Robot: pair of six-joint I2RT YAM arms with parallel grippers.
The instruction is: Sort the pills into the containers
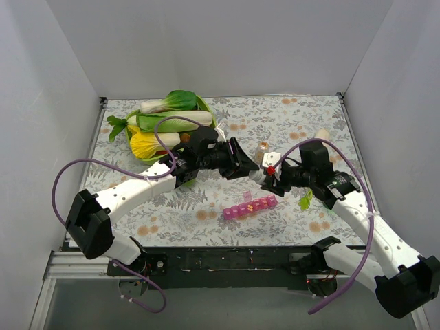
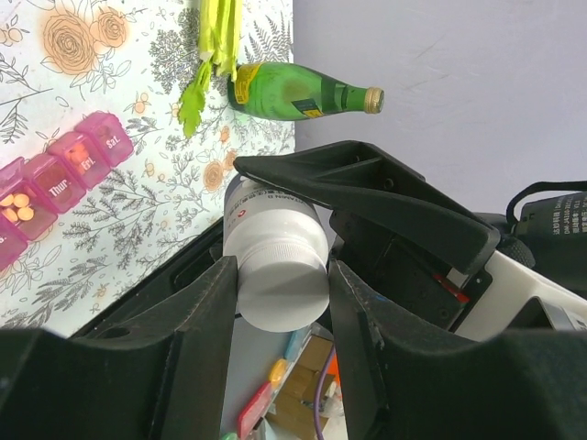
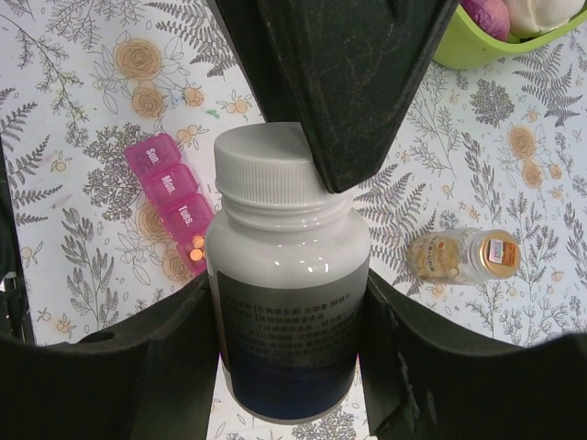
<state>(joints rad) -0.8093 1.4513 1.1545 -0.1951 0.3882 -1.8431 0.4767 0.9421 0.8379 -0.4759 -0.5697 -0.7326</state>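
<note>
A white pill bottle (image 3: 289,302) with a dark label is held in the air between both grippers. My right gripper (image 3: 289,293) is shut on its body. My left gripper (image 2: 280,275) is shut on its white screw cap (image 2: 280,284), with its fingers (image 3: 339,92) coming in from above in the right wrist view. The two grippers meet at the table's middle (image 1: 258,167). The pink pill organiser (image 1: 249,206) lies on the cloth just in front of them with one lid open. Small orange pills (image 3: 195,247) sit in one compartment, and they also show in the left wrist view (image 2: 14,206).
A small clear jar (image 3: 459,257) with brownish contents stands upright beside the bottle. A dark green bottle (image 2: 293,92) lies near a leafy stalk (image 1: 306,199). A green basket (image 1: 206,106) of vegetables stands at the back left. Grey walls enclose the table.
</note>
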